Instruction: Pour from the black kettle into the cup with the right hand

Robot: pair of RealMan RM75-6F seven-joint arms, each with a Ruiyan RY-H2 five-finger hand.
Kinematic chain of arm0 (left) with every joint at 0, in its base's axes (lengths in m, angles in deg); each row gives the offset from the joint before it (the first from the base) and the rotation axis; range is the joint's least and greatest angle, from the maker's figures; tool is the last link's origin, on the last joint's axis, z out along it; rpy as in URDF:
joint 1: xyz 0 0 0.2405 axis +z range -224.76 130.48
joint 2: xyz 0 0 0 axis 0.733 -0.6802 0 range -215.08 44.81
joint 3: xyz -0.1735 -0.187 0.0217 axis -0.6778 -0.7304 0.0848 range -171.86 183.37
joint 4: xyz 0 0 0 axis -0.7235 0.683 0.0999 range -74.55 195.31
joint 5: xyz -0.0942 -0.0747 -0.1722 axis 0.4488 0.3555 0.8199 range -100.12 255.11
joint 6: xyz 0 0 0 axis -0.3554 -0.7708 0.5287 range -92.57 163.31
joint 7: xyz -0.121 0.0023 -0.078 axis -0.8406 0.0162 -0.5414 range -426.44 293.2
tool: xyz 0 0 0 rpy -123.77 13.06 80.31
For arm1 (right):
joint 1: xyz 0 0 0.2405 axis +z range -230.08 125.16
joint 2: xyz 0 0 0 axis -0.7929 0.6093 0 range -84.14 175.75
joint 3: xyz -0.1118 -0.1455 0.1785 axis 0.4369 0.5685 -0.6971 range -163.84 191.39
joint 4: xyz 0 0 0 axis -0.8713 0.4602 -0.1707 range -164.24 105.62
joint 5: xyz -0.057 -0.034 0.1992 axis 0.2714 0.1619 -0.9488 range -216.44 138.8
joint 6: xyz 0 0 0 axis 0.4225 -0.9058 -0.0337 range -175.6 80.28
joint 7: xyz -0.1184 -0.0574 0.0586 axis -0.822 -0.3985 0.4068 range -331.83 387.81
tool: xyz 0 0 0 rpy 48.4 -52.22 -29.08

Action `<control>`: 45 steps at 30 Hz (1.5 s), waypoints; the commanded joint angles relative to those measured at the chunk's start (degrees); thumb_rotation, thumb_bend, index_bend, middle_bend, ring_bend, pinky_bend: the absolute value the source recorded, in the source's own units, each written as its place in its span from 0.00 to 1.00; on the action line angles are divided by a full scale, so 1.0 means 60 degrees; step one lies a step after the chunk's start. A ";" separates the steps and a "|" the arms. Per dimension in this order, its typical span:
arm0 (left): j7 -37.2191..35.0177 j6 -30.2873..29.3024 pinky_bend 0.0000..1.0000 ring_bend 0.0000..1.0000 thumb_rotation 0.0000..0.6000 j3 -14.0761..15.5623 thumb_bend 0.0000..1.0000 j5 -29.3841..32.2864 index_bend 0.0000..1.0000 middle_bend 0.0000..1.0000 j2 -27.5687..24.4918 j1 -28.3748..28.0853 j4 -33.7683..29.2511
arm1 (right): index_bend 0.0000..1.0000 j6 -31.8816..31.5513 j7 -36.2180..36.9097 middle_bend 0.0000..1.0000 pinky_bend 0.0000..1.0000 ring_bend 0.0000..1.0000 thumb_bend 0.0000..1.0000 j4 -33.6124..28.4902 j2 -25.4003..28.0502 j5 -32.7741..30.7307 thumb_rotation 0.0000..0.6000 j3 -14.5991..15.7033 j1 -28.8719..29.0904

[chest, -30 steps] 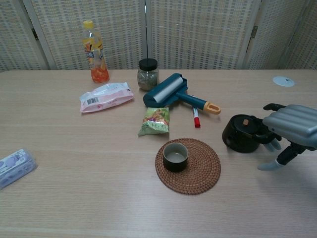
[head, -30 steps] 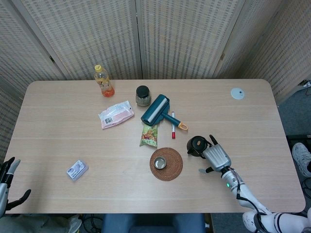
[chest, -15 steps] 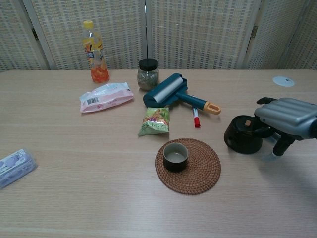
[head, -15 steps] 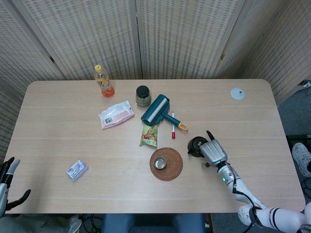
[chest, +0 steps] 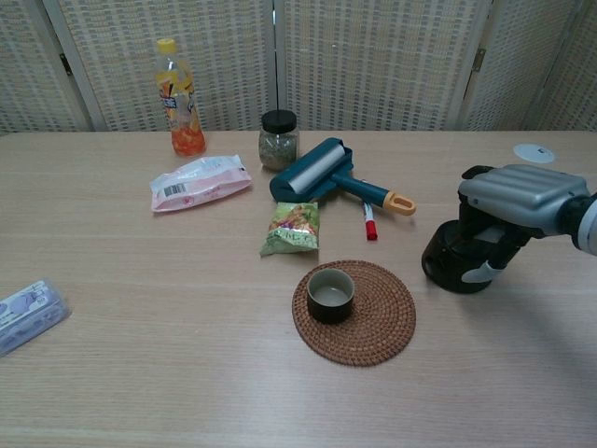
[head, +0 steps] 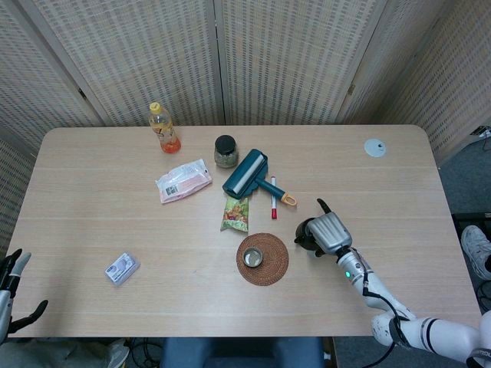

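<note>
From the head view, the right hand (head: 330, 232) lies over the black kettle (head: 307, 234), fingers curled down around it; whether they actually clamp it cannot be told from here. The kettle stands on the table (head: 92, 199) at about 3 o'clock from the cup (head: 253, 257), which sits left of the middle of a round woven coaster (head: 272, 270). The left hand (head: 11, 295) shows at the lower left corner, off the table edge, fingers spread and holding nothing.

In the chest view, the right hand (chest: 508, 201) covers the top of the black kettle (chest: 448, 263), fingers reaching down its side and touching it. The kettle stands upright on the table, just beside the coaster (chest: 382, 317), at 3 o'clock from the cup (chest: 330, 294). A green snack packet (chest: 293, 227) lies at 11 o'clock from the cup, a red marker (chest: 369, 222) at 1 o'clock.
</note>
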State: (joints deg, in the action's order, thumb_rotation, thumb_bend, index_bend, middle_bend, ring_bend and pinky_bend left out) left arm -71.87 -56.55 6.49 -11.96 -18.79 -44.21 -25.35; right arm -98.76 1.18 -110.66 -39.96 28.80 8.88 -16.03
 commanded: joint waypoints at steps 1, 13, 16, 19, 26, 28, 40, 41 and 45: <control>0.0020 0.0004 0.00 0.01 1.00 0.0006 0.24 -0.0005 0.00 0.00 -0.0009 0.0002 -0.0020 | 1.00 0.0024 0.0217 0.98 0.04 0.85 0.00 -0.0056 0.0110 0.0108 0.58 -0.0043 0.0054; 0.0108 0.0028 0.00 0.01 1.00 0.0017 0.24 -0.0055 0.00 0.00 -0.0023 -0.0021 -0.0095 | 1.00 -0.0486 0.0331 1.00 0.18 0.90 0.01 -0.0376 0.0365 0.0310 0.45 -0.0191 0.0057; 0.0116 0.0070 0.00 0.01 1.00 0.0034 0.24 -0.0064 0.00 0.00 -0.0026 -0.0035 -0.0101 | 1.00 -0.0536 0.0340 1.00 0.20 0.91 0.07 -0.0480 0.0439 0.0336 0.44 -0.0220 0.0080; 0.0105 0.0055 0.00 0.01 1.00 0.0023 0.24 -0.0058 0.00 0.00 -0.0020 -0.0032 -0.0086 | 1.00 -0.0593 0.0298 1.00 0.21 0.91 0.17 -0.0579 0.0497 0.0372 0.44 -0.0235 0.0107; 0.0065 0.0031 0.00 0.01 1.00 0.0020 0.24 -0.0027 0.00 0.00 -0.0035 -0.0004 -0.0066 | 1.00 -0.0817 0.0117 1.00 0.24 0.91 0.40 -0.0784 0.0534 0.0396 0.44 -0.0303 0.0145; 0.0050 0.0014 0.00 0.01 1.00 0.0017 0.24 -0.0032 0.00 0.00 -0.0036 0.0002 -0.0047 | 1.00 -0.0850 0.0089 1.00 0.24 0.91 0.47 -0.0821 0.0542 0.0383 0.44 -0.0331 0.0164; 0.0028 -0.0020 0.00 0.01 1.00 -0.0015 0.24 -0.0005 0.00 0.00 -0.0015 0.0016 -0.0038 | 1.00 -0.0539 0.0266 0.99 0.33 0.89 0.58 -0.1006 0.0663 0.0089 0.60 -0.0408 0.0337; 0.0029 -0.0020 0.00 0.01 1.00 -0.0017 0.24 -0.0004 0.00 0.00 -0.0014 0.0015 -0.0039 | 1.00 -0.0525 0.0247 0.98 0.34 0.88 0.58 -0.1016 0.0664 0.0067 0.60 -0.0413 0.0356; 0.0034 -0.0009 0.00 0.01 1.00 -0.0022 0.24 -0.0001 0.00 0.00 -0.0003 0.0010 -0.0032 | 1.00 -0.0507 0.0197 0.97 0.40 0.88 0.58 -0.1020 0.0603 0.0018 0.62 -0.0423 0.0429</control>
State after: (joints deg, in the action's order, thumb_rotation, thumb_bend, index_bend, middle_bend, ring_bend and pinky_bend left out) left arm -71.67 -56.61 6.36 -11.97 -18.81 -44.16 -25.55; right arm -101.83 2.37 -116.79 -36.30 28.94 6.36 -13.50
